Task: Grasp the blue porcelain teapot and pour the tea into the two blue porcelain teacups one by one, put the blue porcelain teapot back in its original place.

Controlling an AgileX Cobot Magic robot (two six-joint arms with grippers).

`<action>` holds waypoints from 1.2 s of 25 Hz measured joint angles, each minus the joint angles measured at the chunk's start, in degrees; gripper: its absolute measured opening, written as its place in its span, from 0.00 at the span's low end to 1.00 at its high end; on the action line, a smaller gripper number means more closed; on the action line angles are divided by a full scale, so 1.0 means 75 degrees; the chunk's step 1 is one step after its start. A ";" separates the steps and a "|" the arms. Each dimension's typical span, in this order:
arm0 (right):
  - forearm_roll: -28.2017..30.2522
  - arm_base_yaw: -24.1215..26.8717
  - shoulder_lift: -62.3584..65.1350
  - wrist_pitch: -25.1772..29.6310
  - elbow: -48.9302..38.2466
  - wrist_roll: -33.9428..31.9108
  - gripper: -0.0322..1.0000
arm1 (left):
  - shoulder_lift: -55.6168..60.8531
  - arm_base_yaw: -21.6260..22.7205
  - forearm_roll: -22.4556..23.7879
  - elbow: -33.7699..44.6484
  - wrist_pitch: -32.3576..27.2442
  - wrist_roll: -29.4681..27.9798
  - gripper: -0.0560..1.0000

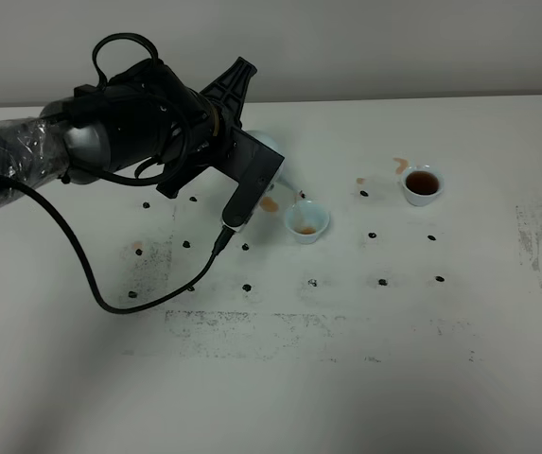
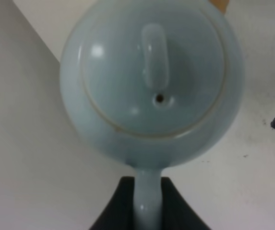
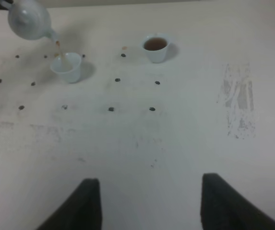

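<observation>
R jaws, in the R wrist view, stand half open w/ nothing btwn them, low over the bare near part of the worktop (image 3: 142,158). That is prob. so the L arm has room to work.

Past a grid of dark dots (image 1: 312,283) sits the nearer teacup (image 1: 306,220). It has a little brown tea in the bottom, so it is only part-filled.

The teapot (image 2: 151,96) hangs just above & beside that cup on the L side. It is off the worktop & tipped spout-down, so a thin brown stream (image 3: 57,45) drops into the cup. L jaws are clamped tight on its loop handle, which runs btwn them in the L wrist view. Gripping at the handle prob. lets wrist roll do the tipping. The L arm (image 1: 110,132) hides most of the pot from the high cam.

Pot itself: round, pale sky-blue glaze, domed lid w/ a long knob & a small vent hole. The lid is seated.

Farther off to the R, well apart, the other teacup (image 1: 423,183) is full of dark tea, so judged done. An orange-ish splash (image 1: 400,164) lies just beside it.

Left to do: finish this cup, then set the pot back.
</observation>
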State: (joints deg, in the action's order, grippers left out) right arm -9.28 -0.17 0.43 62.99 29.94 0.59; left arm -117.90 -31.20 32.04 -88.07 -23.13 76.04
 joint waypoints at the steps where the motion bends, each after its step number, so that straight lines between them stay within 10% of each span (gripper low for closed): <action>1: 0.0000 0.0000 0.0000 0.0000 0.0000 0.0000 0.50 | 0.0000 -0.0017 0.0000 -0.0009 -0.0020 0.0009 0.13; 30: 0.0000 0.0000 0.0000 0.0000 0.0000 0.0000 0.50 | 0.0000 -0.0124 0.0230 -0.0018 -0.0318 0.0206 0.13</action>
State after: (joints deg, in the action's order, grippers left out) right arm -9.28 -0.17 0.43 62.99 29.94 0.59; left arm -117.90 -32.13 33.77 -88.20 -25.51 77.58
